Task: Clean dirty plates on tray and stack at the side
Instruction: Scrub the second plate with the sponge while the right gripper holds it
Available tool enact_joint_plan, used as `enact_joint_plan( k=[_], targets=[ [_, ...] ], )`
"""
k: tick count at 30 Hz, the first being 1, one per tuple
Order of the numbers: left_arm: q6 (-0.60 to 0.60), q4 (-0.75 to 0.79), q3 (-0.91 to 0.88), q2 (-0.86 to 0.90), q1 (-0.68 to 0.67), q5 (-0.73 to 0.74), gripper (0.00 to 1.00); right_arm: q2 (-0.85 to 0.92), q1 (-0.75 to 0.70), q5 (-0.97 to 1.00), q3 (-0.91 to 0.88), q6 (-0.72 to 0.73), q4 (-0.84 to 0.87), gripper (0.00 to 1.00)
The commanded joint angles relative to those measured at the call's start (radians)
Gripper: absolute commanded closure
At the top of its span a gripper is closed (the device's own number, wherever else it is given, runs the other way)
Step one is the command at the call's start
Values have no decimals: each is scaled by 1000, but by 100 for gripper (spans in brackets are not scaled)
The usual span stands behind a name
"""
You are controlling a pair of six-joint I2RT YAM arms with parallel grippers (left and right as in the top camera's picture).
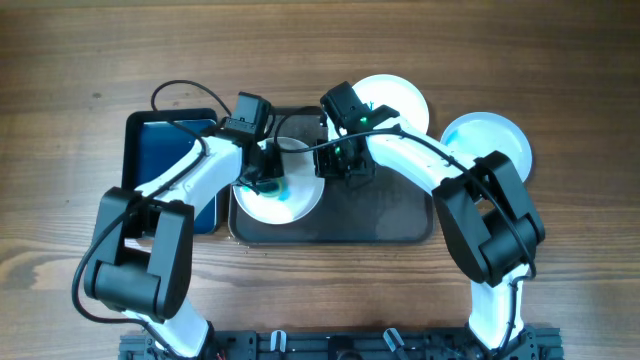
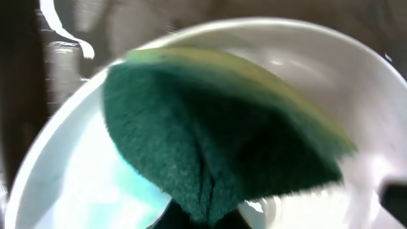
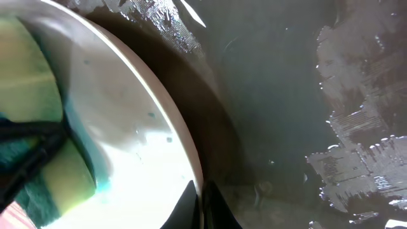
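Scrubbing: left gripper (image 1: pixel 268 182) is clenching a green sponge (image 2: pixel 210 146); right gripper (image 3: pixel 202 203) is pinching the round white plate (image 1: pixel 295 205) on the dark grey tray (image 1: pixel 380 220). Next, sweeping the teal smear (image 2: pixel 121 184).

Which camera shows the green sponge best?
The left wrist view: the sponge fills the frame, over a plate. Overhead shows just a green speck; the right wrist view catches its edge at the left.

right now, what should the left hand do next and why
Probably wipe the sponge sideways over the teal smear beside it. The left hand is shut on the sponge and presses it onto the plate on the tray. The smear looks uncleaned, and the right hand pinches the plate's rim, apparently steadying it.
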Motion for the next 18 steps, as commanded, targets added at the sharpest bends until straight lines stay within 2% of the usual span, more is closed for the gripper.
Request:
enact_joint_plan(
  k=[1,4,6,9,11,15,18],
  targets=[
    [165,18,3,20,-3,131,96,-2,-2,-32,1,-4,11,96],
    [205,100,3,20,-2,63,96,-2,-2,-32,1,-4,10,96],
    [195,157,3,20,-2,-54,96,-2,-2,-32,1,-4,8,96],
    [138,163,3,20,-2,-146,96,-2,-2,-32,1,-6,9,96],
    [71,126,0,22,-2,-114,96,-2,-2,-32,1,-5,9,96],
    [71,20,0,25,-8,31,96,-2,-2,-32,1,-5,12,96],
    [189,50,0,25,-19,70,96,-2,-2,-32,1,-5,18,96]
  ],
)
